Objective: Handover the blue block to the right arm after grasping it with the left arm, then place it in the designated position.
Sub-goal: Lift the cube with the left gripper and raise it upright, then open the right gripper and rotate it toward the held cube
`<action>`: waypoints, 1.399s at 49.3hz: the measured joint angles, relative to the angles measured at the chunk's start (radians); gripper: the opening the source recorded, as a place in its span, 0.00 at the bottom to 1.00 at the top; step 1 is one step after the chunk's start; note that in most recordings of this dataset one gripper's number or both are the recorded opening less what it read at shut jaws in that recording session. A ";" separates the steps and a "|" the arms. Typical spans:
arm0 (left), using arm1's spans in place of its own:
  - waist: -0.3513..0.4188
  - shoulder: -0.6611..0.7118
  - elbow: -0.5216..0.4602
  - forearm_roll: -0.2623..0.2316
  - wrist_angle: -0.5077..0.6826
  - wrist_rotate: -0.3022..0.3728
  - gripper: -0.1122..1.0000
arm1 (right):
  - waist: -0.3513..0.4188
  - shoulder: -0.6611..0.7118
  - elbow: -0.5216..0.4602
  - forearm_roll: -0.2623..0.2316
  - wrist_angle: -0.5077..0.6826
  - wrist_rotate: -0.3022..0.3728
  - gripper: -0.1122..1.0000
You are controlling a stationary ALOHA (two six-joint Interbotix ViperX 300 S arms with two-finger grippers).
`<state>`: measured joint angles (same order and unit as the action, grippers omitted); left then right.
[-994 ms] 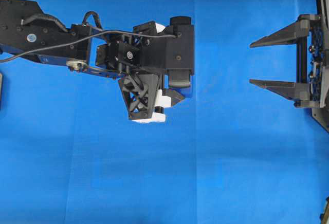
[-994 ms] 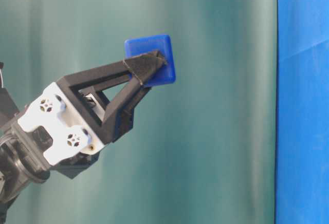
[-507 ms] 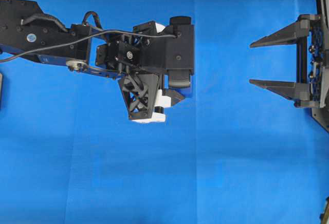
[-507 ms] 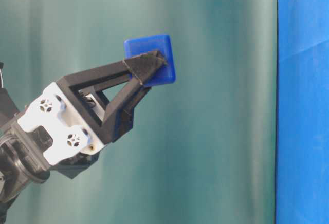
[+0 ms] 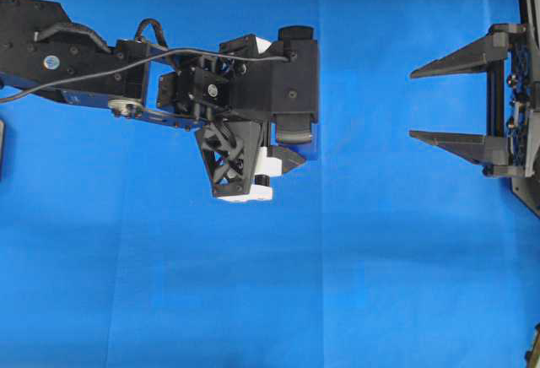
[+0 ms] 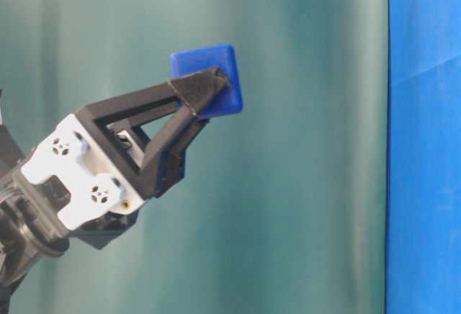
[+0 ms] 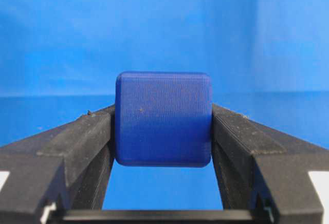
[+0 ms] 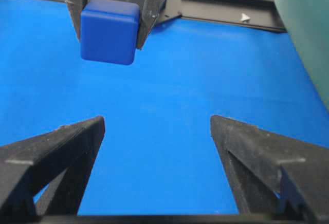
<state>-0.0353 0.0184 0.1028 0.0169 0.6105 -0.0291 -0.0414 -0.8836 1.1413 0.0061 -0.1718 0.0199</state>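
I have the block (image 7: 163, 118) pinched at the tips of my left claw (image 6: 209, 91), up off the cloth (image 5: 253, 300), so most of it sticks out to grab. My right claw (image 8: 157, 136) waits wide open, well apart and empty. From above, the arm hides the block.

The block (image 7: 163, 118) between my black fingers (image 7: 77, 142) is a dark, plain blue, deeper than the bright blue cloth (image 5: 337, 284) below. My left gripper (image 6: 209, 91) carries white brackets (image 6: 68, 177); my right gripper (image 8: 157, 131) is all black, and the backdrop (image 6: 288, 184) is teal green.
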 measured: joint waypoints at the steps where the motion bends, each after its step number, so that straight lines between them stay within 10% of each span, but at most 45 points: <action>1: 0.000 -0.005 0.005 0.002 -0.009 0.000 0.54 | 0.000 0.000 0.000 0.000 0.000 0.000 0.98; 37: -0.002 -0.322 0.522 0.000 -0.773 -0.009 0.54 | 0.000 0.000 0.000 0.000 -0.011 0.000 0.98; 69: -0.003 -0.334 0.551 -0.005 -0.822 -0.009 0.54 | 0.000 0.000 -0.009 -0.017 -0.014 -0.011 0.97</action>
<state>-0.0383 -0.3160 0.6535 0.0123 -0.2117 -0.0383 -0.0414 -0.8836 1.1321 -0.0107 -0.1856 0.0092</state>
